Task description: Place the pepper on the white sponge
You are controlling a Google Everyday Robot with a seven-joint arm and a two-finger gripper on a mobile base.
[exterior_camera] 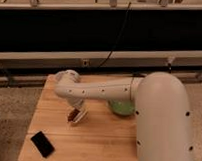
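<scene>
while the white arm (pixel 106 90) reaches left over the wooden table (pixel 100 142), a green bowl (pixel 119 108) sits beneath it and a black slab (pixel 42 143) lies front-left; the gripper (pixel 76 115) hangs low mid-table, reddish pepper (pixel 72 114) at its tip, whether gripped i cannot tell.

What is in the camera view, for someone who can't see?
A white robot arm reaches across a wooden table, its gripper down beside a small reddish thing. A flat black object lies front left; something green sits partly behind the arm.
</scene>
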